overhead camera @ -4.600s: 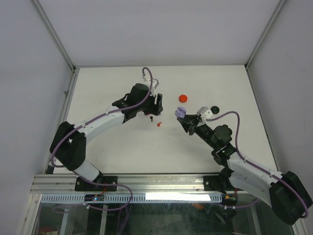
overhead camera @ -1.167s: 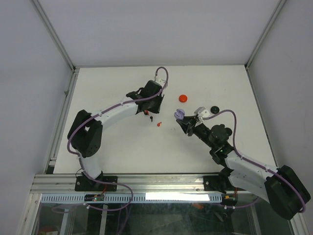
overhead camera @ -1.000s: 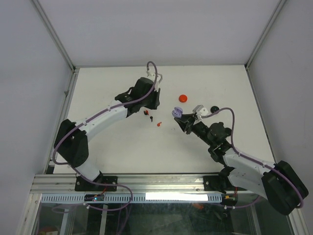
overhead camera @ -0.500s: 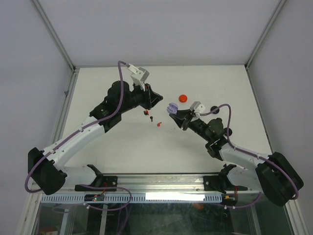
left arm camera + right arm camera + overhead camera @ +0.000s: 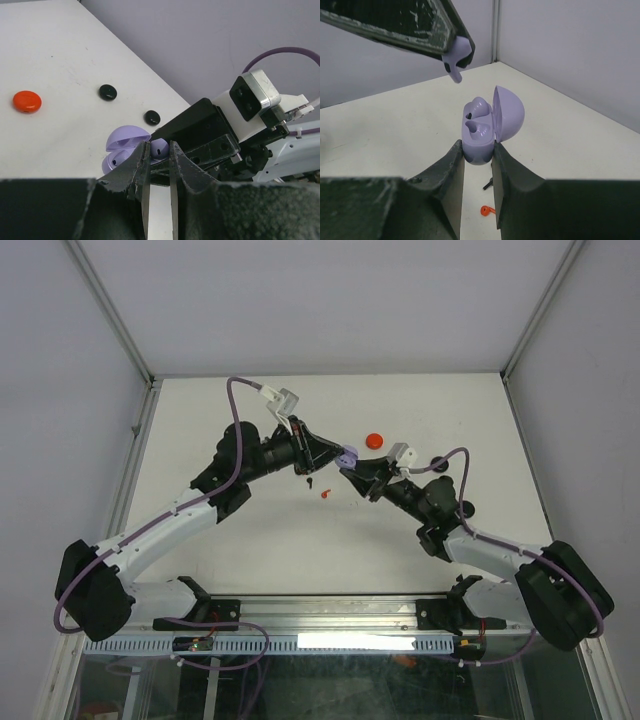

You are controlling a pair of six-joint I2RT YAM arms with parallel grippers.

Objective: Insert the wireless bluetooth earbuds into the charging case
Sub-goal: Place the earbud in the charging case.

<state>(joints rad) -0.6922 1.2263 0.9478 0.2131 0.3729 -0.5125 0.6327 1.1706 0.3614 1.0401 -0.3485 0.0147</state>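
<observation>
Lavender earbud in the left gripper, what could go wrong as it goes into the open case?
1. The lavender earbud is pinched only at the very tip of the left gripper. It could twist or slip and drop to the table.
2. It hangs off to one side of the case, not over a socket, so a small misalignment could catch it on the rim.
3. The right gripper holds the case in the air by its lower half, so a push might tilt it.

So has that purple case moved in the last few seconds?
Yes. In the overhead view the purple case, held in the right gripper, has shifted left, away from the red disc, toward the left gripper.
</observation>
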